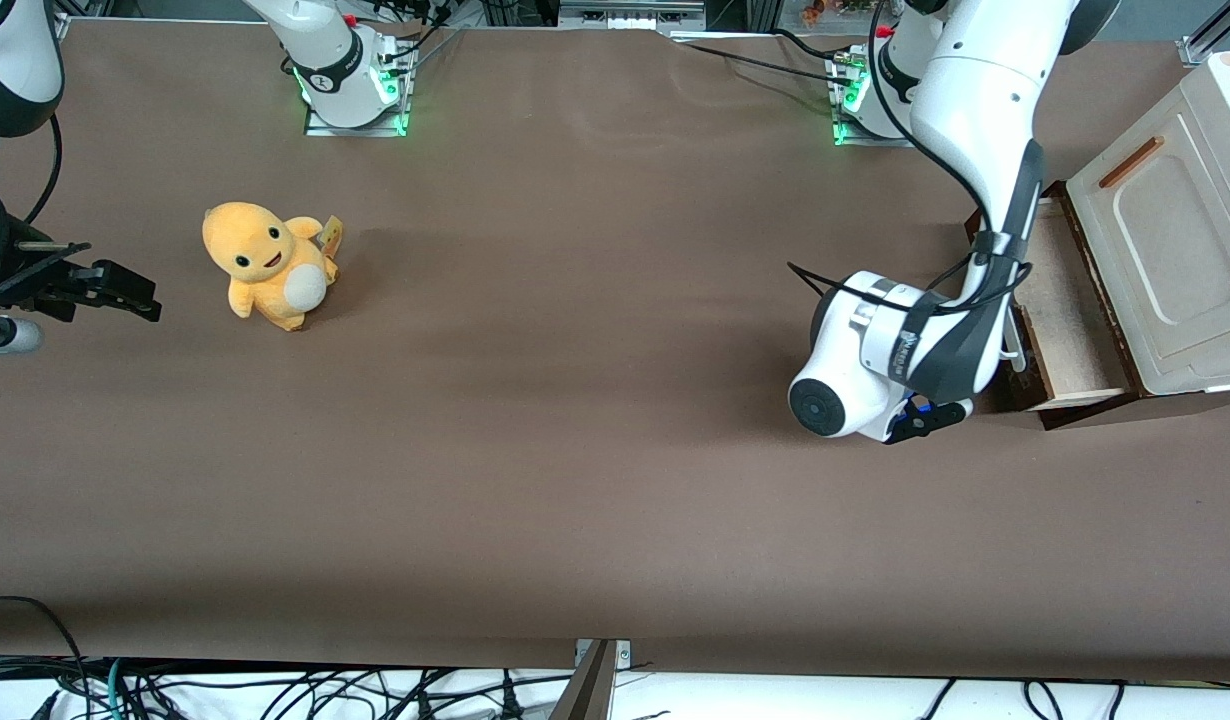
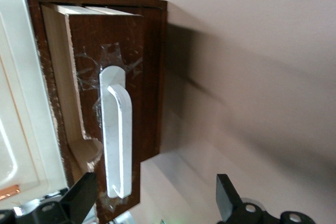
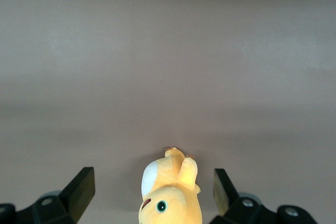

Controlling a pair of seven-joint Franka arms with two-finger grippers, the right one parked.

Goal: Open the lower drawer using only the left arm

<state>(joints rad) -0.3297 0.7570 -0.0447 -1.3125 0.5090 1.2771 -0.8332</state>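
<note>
Fingers [image 2: 79, 199] spread wide, gripping nothing; gripper [image 2: 152, 203] just before handle [image 2: 116, 137]. Drawer [image 1: 1060, 305] partly out. Advice: centre handle between fingers, clamp, pull straight outward.

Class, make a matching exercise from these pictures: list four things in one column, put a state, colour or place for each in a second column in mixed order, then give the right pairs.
Things:
1. lower drawer
2. gripper
3. plush toy
4. handle

Descriptions:
A. white loop on a dark brown front
B. partly pulled out, pale inside showing
C. yellow-orange, toward the parked arm's end of the table
D. open, in front of the drawer, not touching the handle

Pairs: 1-B, 2-D, 3-C, 4-A
</note>
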